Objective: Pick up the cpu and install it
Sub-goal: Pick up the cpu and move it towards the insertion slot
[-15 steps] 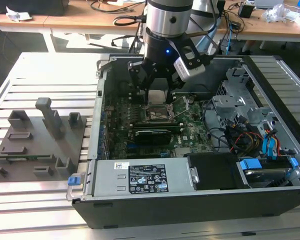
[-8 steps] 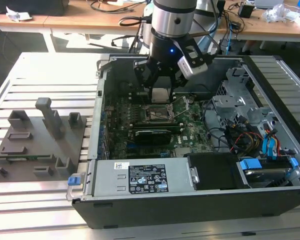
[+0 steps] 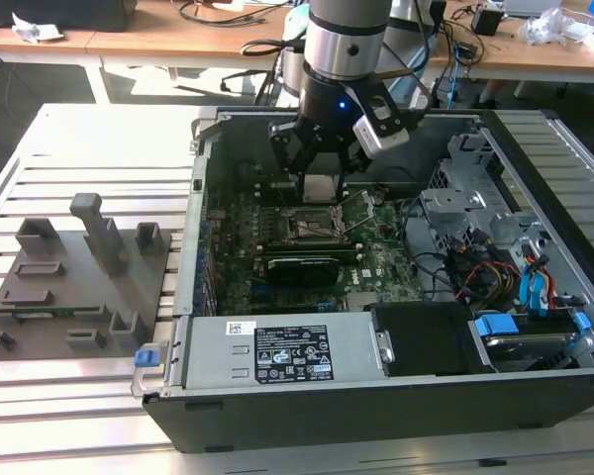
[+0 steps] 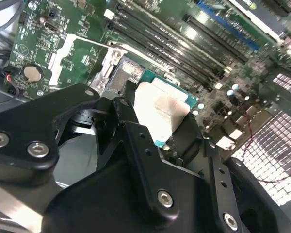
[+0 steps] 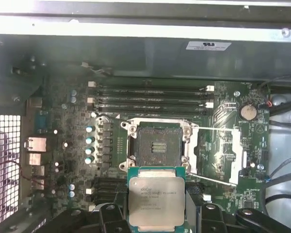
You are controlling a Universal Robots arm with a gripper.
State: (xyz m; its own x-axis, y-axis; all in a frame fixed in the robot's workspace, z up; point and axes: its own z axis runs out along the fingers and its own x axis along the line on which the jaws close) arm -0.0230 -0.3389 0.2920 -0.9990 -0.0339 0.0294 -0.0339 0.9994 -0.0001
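The gripper [image 3: 320, 184] clamps the cpu [image 5: 156, 201] flat by its edges — the open socket [image 5: 159, 144] lies just below, slightly offset

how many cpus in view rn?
1. The cpu is held in the pincer, raised near the open socket. The socket is empty, so no second chip is seated there.
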